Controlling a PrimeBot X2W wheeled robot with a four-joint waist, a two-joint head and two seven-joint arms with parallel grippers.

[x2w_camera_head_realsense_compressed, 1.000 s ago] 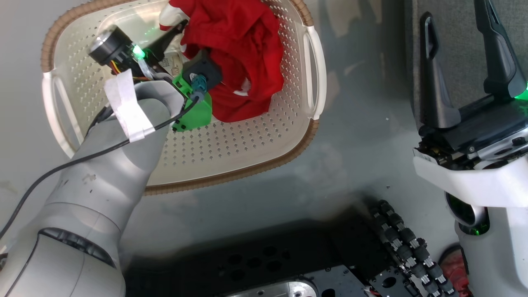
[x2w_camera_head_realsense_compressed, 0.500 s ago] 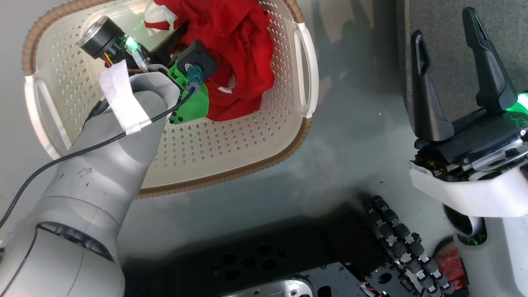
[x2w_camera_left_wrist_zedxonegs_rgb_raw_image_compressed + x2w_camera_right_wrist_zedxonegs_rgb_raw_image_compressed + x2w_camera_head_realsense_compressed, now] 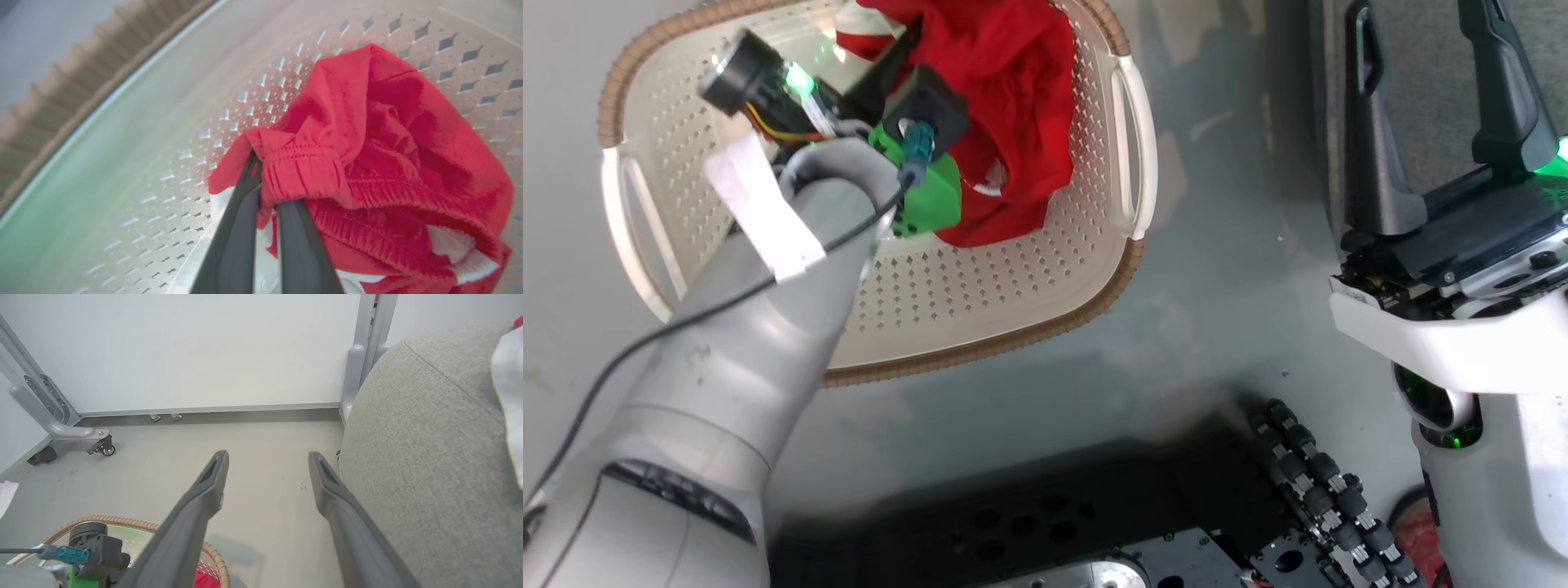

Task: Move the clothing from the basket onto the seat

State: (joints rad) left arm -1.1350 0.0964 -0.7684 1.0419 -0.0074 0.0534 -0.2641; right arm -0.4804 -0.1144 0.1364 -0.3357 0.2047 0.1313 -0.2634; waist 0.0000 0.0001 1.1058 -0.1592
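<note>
1. In the head view we see the basket (image 3: 1013, 335) on the floor (image 3: 1225, 245). Its long axis runs across the view from handle to handle, the right end a little higher. The red clothing (image 3: 1013, 122) is bunched in the basket's far right part, longer up and down the view than across. Our left tool (image 3: 894, 61) reaches into the bundle, and cloth hides its fingertips. Our right tool (image 3: 1421, 33) stands at the right with its fingers apart, pointing up the view in front of the grey seat (image 3: 1429, 131), well apart from the basket.
2. In the left wrist view we see the left tool's two fingers drawn close and clamped on the gathered waistband (image 3: 302, 175). The rest of the red clothing bunches to the right against the basket's perforated inside.
3. In the right wrist view the right tool holds nothing, its fingers spread over bare floor. The seat's rounded edge rises at the right, and the basket's rim shows at the lower left.
</note>
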